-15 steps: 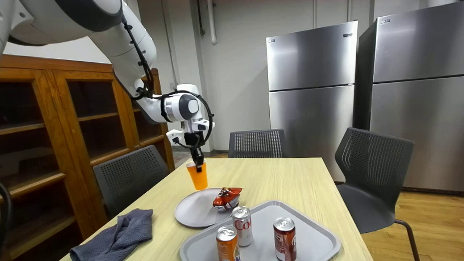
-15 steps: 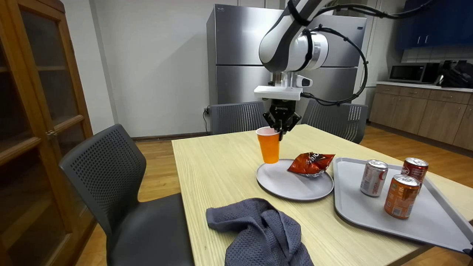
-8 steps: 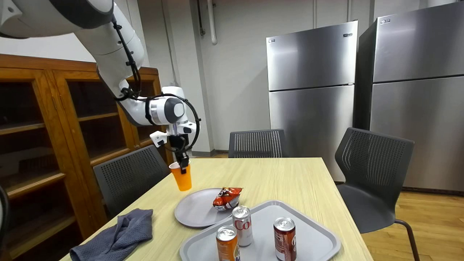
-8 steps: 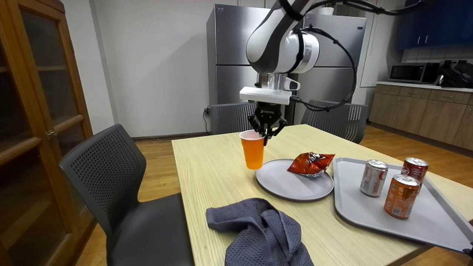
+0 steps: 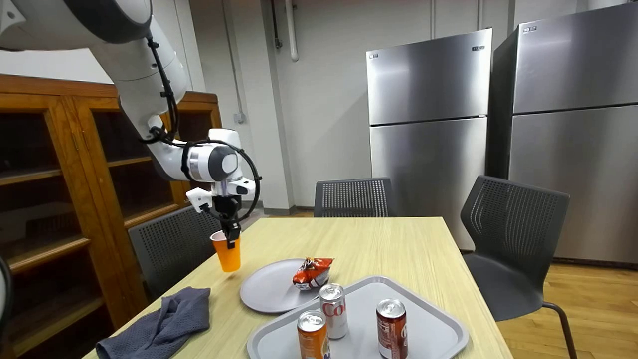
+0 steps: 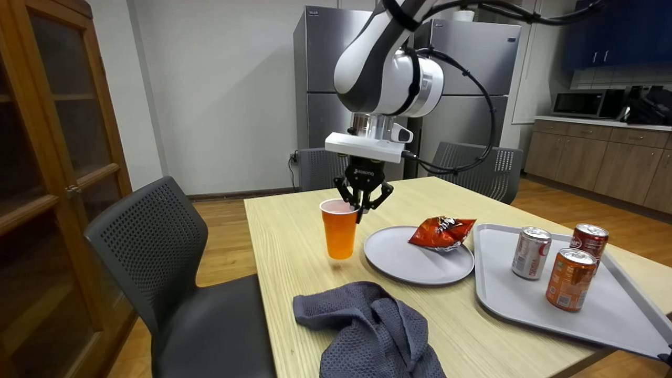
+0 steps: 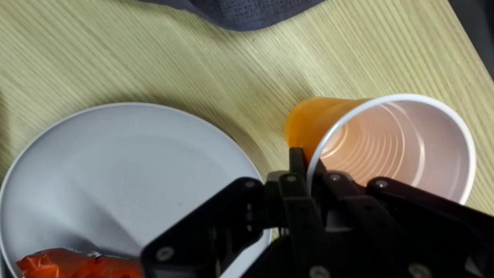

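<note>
An orange plastic cup [image 5: 227, 258] with a white rim and pale inside hangs from my gripper [image 5: 231, 243], its base seemingly just above the table. In the wrist view the jaws of the gripper [image 7: 308, 160] pinch the wall of the cup [image 7: 316, 112] at the rim, one finger outside and one inside. The cup looks empty there. In an exterior view the cup [image 6: 339, 233] is left of a grey plate [image 6: 394, 262], close to the plate's edge. A red chip bag [image 6: 442, 233] lies on the plate's far side.
A grey tray [image 6: 504, 310] beside the plate bears a silver can [image 6: 531, 254], an orange can [image 6: 571, 281] and a dark red can [image 6: 589, 239]. A crumpled dark grey cloth [image 6: 373, 325] lies in front of the plate. Chairs stand around the table, one [image 6: 157, 252] near the cup's side.
My gripper has carried the cup leftward and nearer the cameras in both exterior views, past the plate's left side. The grip stays the same. Plate, bag, cans and cloth have not moved.
</note>
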You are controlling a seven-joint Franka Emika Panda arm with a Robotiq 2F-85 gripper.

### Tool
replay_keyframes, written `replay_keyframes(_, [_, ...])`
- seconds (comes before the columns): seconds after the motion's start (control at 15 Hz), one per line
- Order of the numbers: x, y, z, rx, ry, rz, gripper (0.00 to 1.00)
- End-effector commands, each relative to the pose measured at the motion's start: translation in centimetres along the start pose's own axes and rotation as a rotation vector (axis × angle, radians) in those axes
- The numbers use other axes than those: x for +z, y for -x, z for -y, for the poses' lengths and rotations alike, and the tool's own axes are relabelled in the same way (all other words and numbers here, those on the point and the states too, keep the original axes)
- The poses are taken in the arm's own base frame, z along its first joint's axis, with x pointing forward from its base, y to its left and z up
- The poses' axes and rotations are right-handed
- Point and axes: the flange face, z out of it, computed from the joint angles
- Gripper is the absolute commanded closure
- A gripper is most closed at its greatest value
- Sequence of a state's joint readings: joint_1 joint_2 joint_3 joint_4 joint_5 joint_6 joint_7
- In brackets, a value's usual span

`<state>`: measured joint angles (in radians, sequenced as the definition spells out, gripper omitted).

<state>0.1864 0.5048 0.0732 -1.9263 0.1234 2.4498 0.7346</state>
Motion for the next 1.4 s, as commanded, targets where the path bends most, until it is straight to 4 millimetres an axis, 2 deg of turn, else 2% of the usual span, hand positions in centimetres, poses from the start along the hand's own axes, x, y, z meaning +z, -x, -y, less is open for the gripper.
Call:
replay_keyframes(0.0, [0.0,1.1,-0.1,-0.025,-0.016,0.008,0.99])
replay_keyframes(0.6, [1.8,2.1,0.2,-0.044,0.004,0.011,0.99])
replay_keyframes(1.2, [3.2,2.2,-0.1,-0.053,0.031,0.031,0.99])
replay_keyframes(1.27, [3.2,2.3,-0.1,-0.057,0.036,0.028,0.7])
replay_keyframes(1.33, [3.1,2.4,-0.1,-0.068,0.038,0.027,0.69])
